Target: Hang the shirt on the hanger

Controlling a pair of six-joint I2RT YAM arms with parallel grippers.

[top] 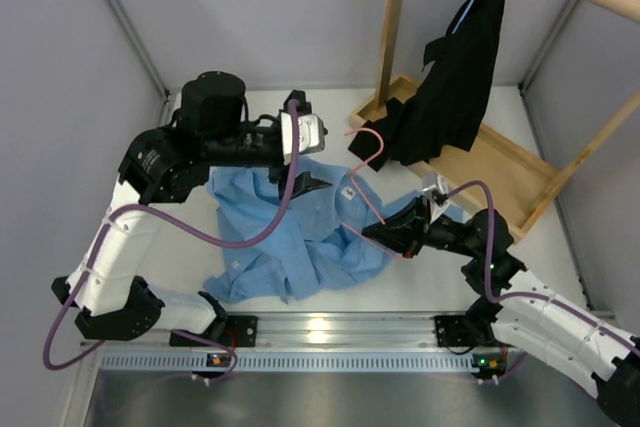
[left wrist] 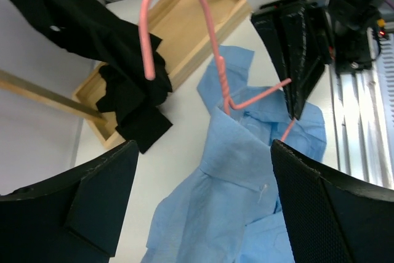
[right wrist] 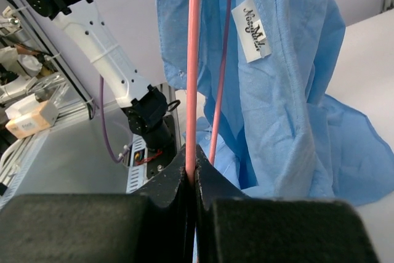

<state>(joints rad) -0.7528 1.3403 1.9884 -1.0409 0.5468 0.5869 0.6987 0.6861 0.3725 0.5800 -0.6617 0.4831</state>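
Left wrist: one shirt point(left wrist: 234, 170), one hanger point(left wrist: 143, 29)

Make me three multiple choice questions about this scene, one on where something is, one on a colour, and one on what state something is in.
1. Where is the black garment? A: on the wooden rack at the far right. B: draped over the left arm. C: folded at the table's near edge.
2. What colour is the hanger poking out of the shirt? A: green. B: pink. C: white.
3. How do the right arm's jaws stand? A: wide open above the shirt. B: shut on the hanger's wire. C: shut on nothing.
Answers: 1 A, it hangs from the rack in the top view; 2 B, its wire shows pink in both wrist views; 3 B, the right wrist view shows the wire pinched between them.
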